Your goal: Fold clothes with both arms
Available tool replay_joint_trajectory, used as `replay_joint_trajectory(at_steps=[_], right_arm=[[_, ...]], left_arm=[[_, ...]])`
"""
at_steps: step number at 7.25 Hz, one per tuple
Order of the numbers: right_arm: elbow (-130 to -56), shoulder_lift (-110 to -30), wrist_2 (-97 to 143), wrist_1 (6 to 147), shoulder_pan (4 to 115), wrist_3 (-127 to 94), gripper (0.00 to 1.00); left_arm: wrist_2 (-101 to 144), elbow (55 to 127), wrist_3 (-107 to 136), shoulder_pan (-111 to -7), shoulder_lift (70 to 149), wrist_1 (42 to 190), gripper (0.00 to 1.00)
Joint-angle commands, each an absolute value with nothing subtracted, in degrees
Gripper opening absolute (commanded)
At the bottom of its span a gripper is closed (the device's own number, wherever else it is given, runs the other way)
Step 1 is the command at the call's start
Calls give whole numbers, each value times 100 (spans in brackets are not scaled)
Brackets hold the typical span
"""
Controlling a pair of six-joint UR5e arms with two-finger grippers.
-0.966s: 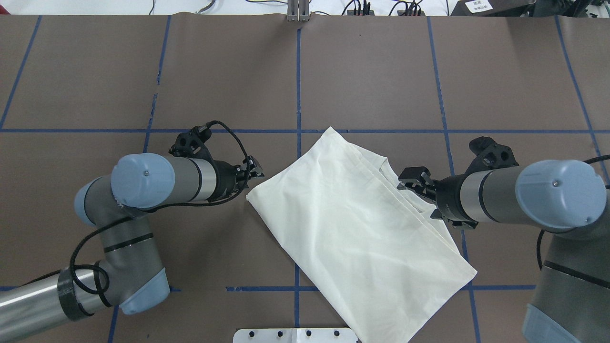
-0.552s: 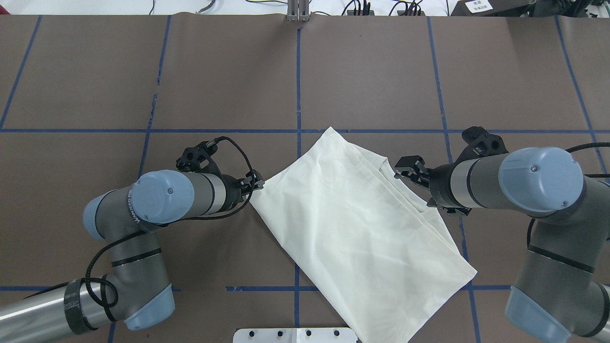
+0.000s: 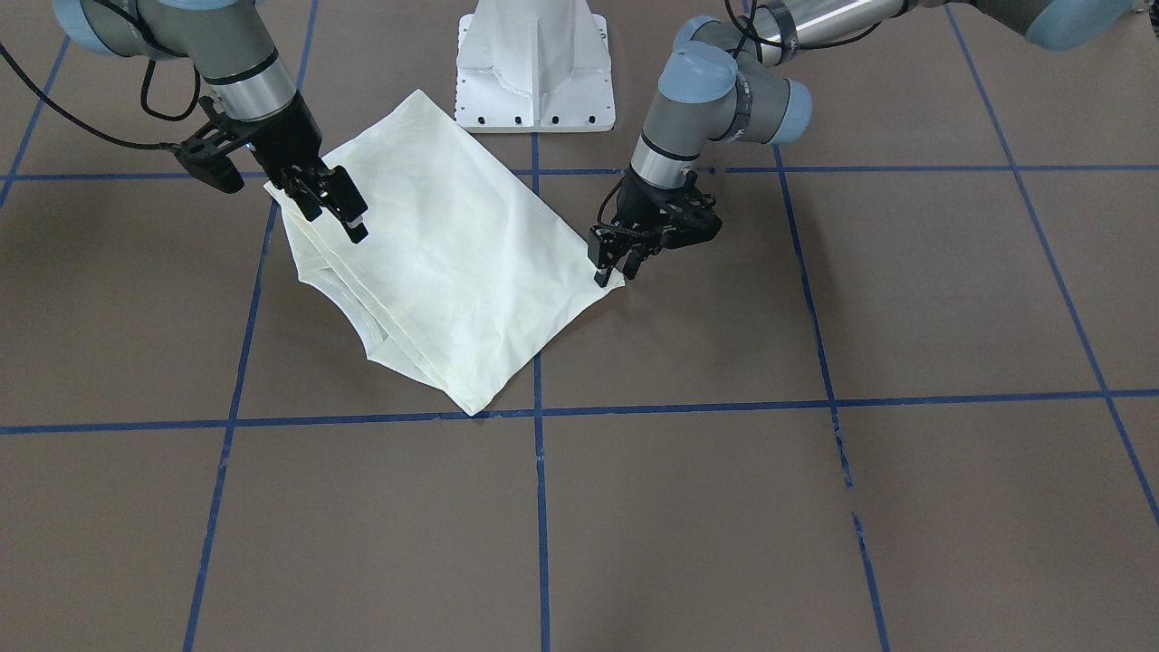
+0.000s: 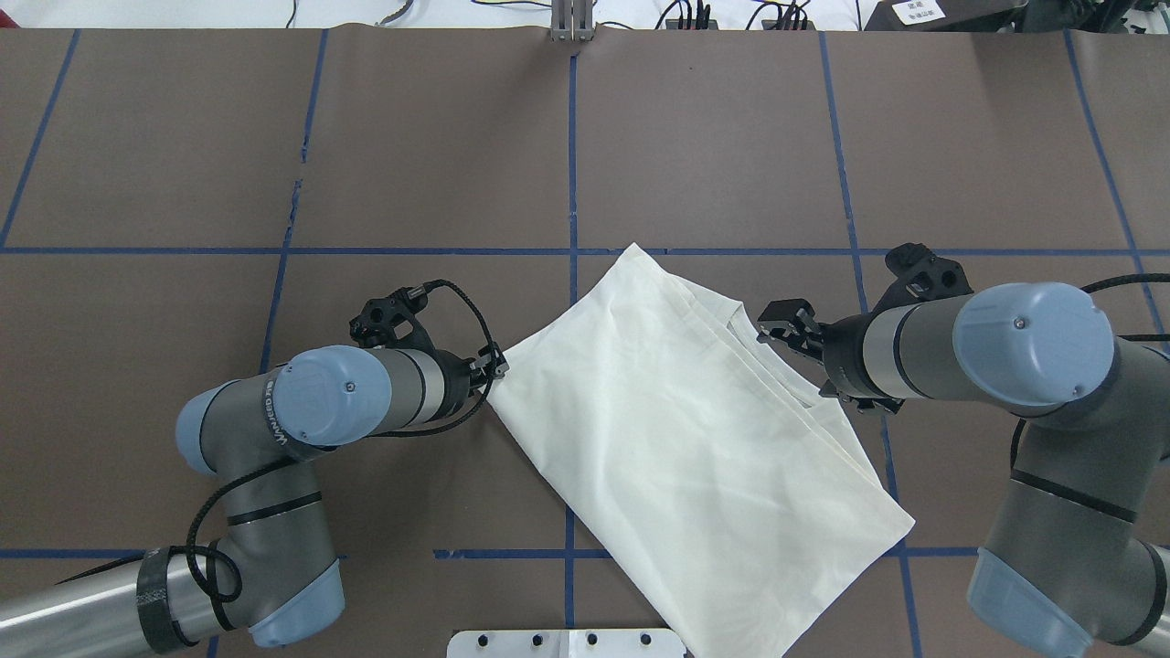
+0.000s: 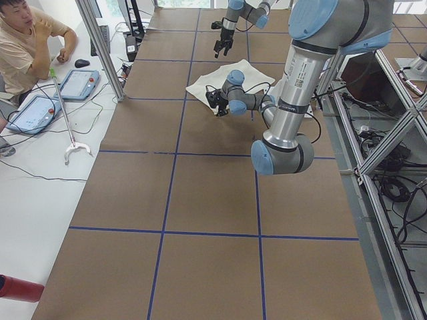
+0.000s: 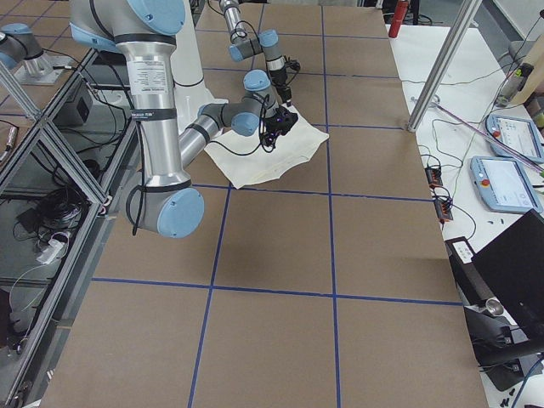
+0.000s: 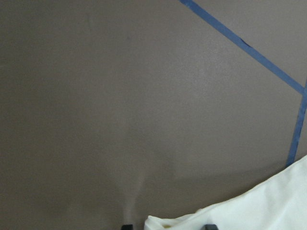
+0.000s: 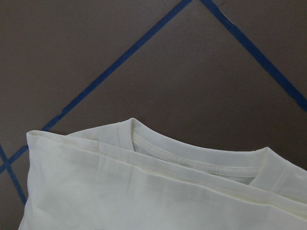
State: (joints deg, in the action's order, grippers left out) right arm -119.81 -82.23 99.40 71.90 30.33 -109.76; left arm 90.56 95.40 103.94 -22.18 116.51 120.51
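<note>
**Shirt corner framed for the next fold**

Cream T-shirt point(image 4: 676, 429), plain side up and already doubled into a slanted rectangle, lies flat near the robot's edge of the brown table point(image 4: 439, 137), across the blue tape lines point(image 4: 572, 164). The left gripper point(image 4: 498, 366) sits low at the cloth's left corner point(image 7: 158, 221), its jaws apart with the corner between them and nothing pinched yet. The right gripper point(image 4: 777, 322) hangs over the ribbed neckline point(image 8: 192, 155), jaws parted and empty.

The fabric looks light, thin and limp. It should drape and sag once lifted and offers no stiffness to push against. Stacked layers may slide apart, so each pinch is best taken at a corner or hemmed edge, through all layers, with both arms lifting evenly.
</note>
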Motion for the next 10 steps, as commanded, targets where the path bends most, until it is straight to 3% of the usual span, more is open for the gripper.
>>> replay_joint_trajectory(at_steps=[1, 4, 6, 9, 10], right_arm=[[-11979, -8227, 9940, 7189, 3032, -10978, 100], [-11988, -8227, 9940, 7198, 3032, -10986, 100], [-11997, -8209, 9958, 7198, 3023, -10986, 100], [-11988, -8139, 9949, 7181, 2997, -10986, 100], [-11971, -7965, 9941, 7198, 2936, -10995, 100]], left_arm=[[9044, 9466, 10039, -2232, 11654, 12059, 0], [8974, 9414, 8945, -2687, 11637, 12041, 0], [9009, 8776, 8474, -3511, 12186, 12224, 0], [9061, 5907, 8133, -4252, 13909, 13829, 0], [9062, 5637, 7956, -4306, 13991, 14069, 20]])
